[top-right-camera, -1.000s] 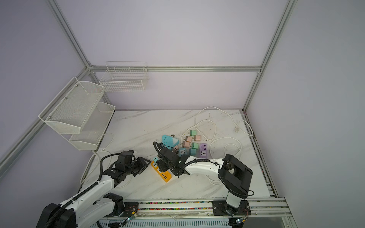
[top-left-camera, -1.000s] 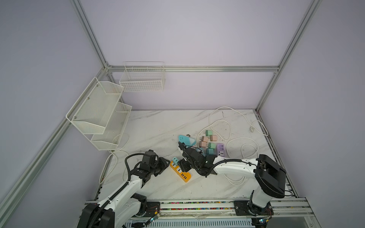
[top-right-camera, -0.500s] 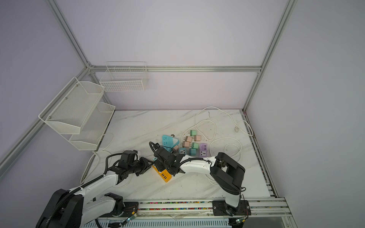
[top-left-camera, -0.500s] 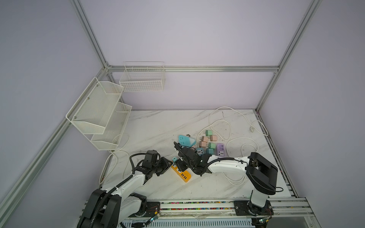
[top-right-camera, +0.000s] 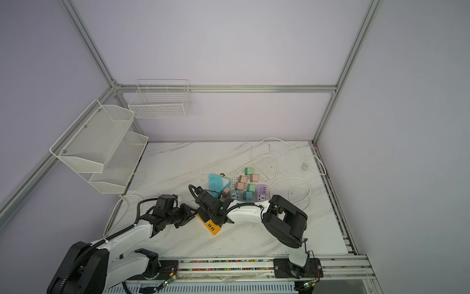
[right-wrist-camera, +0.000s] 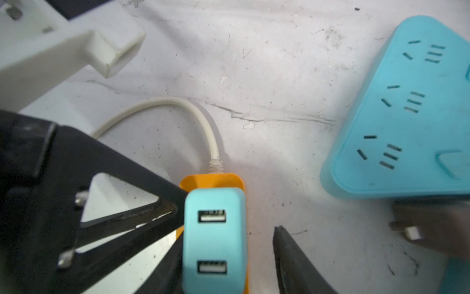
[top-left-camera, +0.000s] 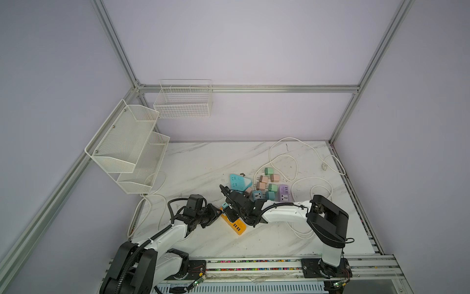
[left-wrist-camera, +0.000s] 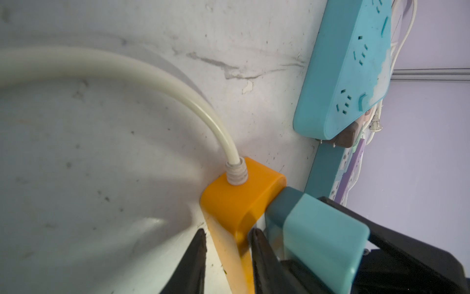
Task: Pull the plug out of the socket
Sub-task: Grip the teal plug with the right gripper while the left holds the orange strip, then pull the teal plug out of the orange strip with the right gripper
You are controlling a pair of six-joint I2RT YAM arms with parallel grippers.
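Observation:
The socket is an orange power strip lying on the marble table near the front, with a white cable leaving its end. A teal plug with two USB ports sits in its top face. My left gripper is closing around the strip's end, one finger on each side. My right gripper straddles the plug from above and is open. One finger lies against the plug, and the other finger stands a clear gap off it.
A teal triangular power strip lies just behind the grippers. Several small adapters and a purple strip lie to its right. Loose white cables loop at the back right. White wire racks hang on the left wall.
Both grippers have narrowed. The left gripper has slid right onto the orange strip's end. The right gripper has shifted left over the teal plug.

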